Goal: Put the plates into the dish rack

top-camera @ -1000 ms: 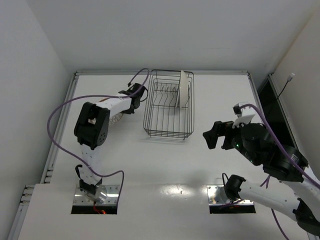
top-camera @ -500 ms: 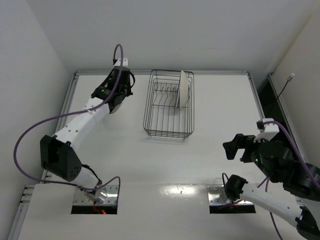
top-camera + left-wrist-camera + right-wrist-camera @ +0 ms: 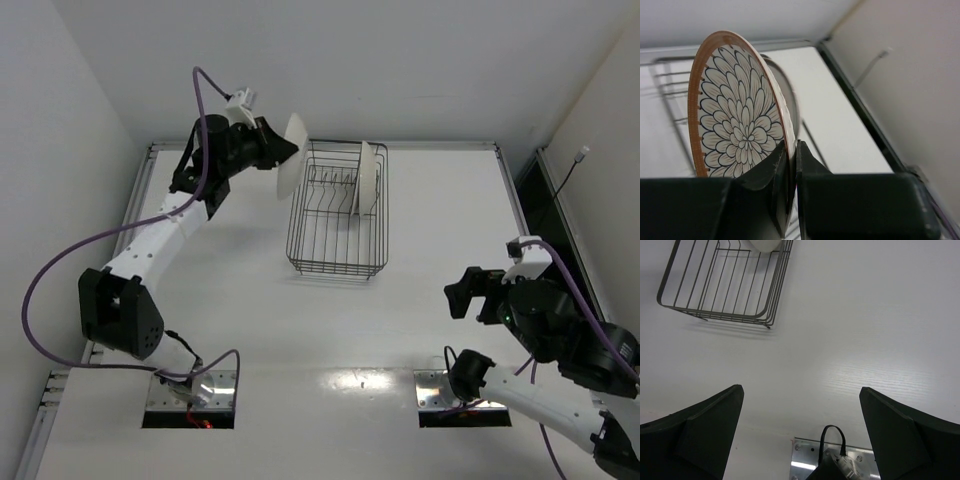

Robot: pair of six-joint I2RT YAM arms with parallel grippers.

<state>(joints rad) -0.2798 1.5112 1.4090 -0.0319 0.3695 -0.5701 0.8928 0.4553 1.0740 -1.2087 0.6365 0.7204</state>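
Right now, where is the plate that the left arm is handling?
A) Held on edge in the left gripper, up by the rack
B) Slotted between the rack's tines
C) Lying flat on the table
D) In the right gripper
A: the left gripper pinches the plate by its rim, on edge, in the air by the far left corner of the dish rack.

Beyond the left jaws, blocked first by the clamped plate (image 3: 740,115) on edge, then farther on by a second plate (image 3: 368,178) upright in the dish rack (image 3: 335,262). Between those two, free tine slots. Below the wide-apart right jaws, bare bench (image 3: 850,340); rack corner ahead-left.
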